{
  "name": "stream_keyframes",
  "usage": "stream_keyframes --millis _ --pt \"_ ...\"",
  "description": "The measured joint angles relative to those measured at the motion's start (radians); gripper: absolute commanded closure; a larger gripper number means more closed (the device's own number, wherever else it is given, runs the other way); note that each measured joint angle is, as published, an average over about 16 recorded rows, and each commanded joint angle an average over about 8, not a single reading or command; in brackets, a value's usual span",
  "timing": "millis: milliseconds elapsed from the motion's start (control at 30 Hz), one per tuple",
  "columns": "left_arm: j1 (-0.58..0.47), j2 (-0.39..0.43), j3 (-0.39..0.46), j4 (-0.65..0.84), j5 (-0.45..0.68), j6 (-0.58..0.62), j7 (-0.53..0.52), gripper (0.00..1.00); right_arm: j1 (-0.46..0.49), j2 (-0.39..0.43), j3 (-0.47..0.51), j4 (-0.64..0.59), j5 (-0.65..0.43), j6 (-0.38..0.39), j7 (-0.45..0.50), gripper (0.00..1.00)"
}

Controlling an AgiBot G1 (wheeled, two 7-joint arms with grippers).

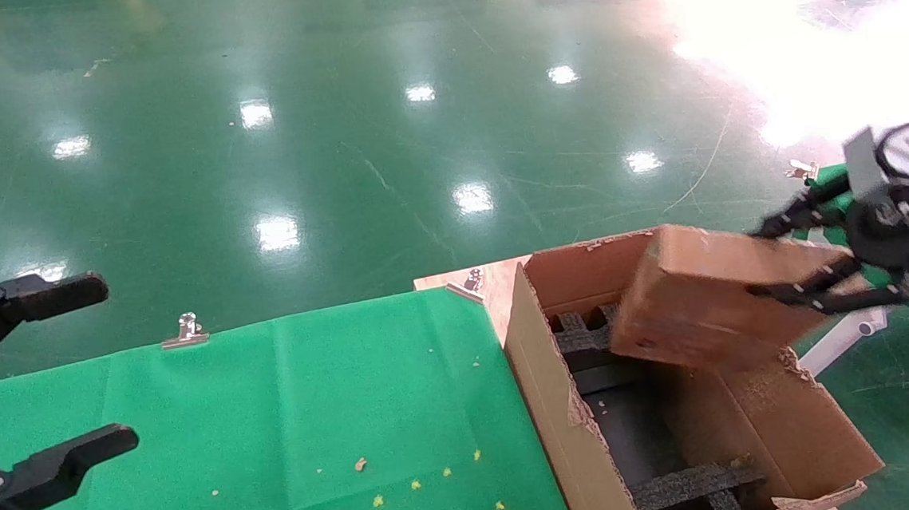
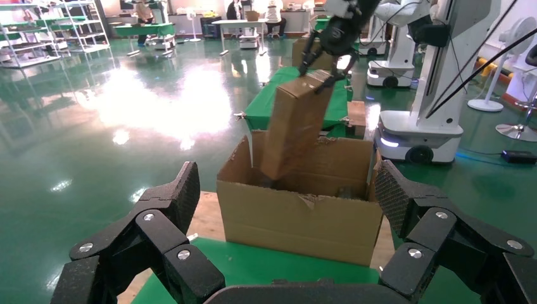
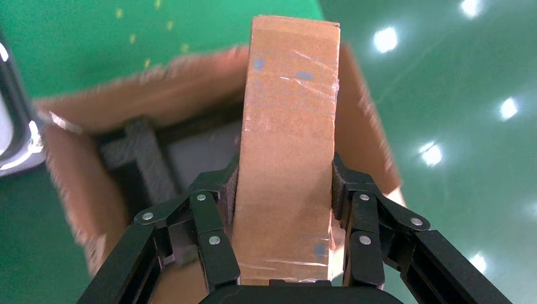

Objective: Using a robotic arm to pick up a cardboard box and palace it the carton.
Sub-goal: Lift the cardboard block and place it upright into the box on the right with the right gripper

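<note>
Brown cardboard fills the right side of my head view: the carton [image 1: 673, 400] stands open at the right end of the worktop [image 1: 274, 427], beside its green cloth, with black foam blocks [image 1: 691, 490] inside. My right claw [image 1: 803, 259] is clamped on the box [image 1: 706, 301], which hangs tilted over the carton's far right corner, its lower end dipping just inside the opening. My left claw [image 1: 70, 370] sits at the left edge over the cloth, fingers spread wide, gripping nothing. A metal clip [image 1: 185, 331] pins the cloth's far edge, and yellow crumbs [image 1: 415, 486] dot the cloth near me.

From the left wrist, I see my left claw [image 2: 282, 202] agape in the foreground. Beyond it the carton [image 2: 304, 218] faces me, and the box [image 2: 291, 130] slants down into it, its top end pinched by the right claw [image 2: 323, 66] on the white arm [image 2: 411, 12]. Another white robot base [image 2: 424, 136] stands behind on the green floor.

From the right wrist, the box [image 3: 288, 139] runs lengthwise between the right claw's fingers [image 3: 215, 237], both pads pressed to its sides, clear tape along its face. Below it lies the open carton [image 3: 361, 120] with its foam [image 3: 149, 158].
</note>
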Motion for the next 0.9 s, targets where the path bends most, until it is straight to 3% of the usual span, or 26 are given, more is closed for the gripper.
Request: stream_keyframes --millis 233,500,700,900 --pt "0.0 0.0 0.0 0.0 0.0 0.0 0.0 0.0 0.012 0.036 -0.095 -0.017 -0.006 0.002 -0.028 1.0" --pt "0.0 0.0 0.0 0.0 0.0 0.0 0.0 0.0 0.002 0.049 -0.133 -0.019 0.005 0.02 -0.008 1.0" --pt "0.0 0.0 0.0 0.0 0.0 0.0 0.0 0.0 -0.03 0.064 -0.144 0.022 0.025 0.096 0.121 1.0" --pt "0.0 0.0 0.0 0.0 0.0 0.0 0.0 0.0 -0.073 0.099 -0.166 0.127 0.038 0.228 0.346 1.0"
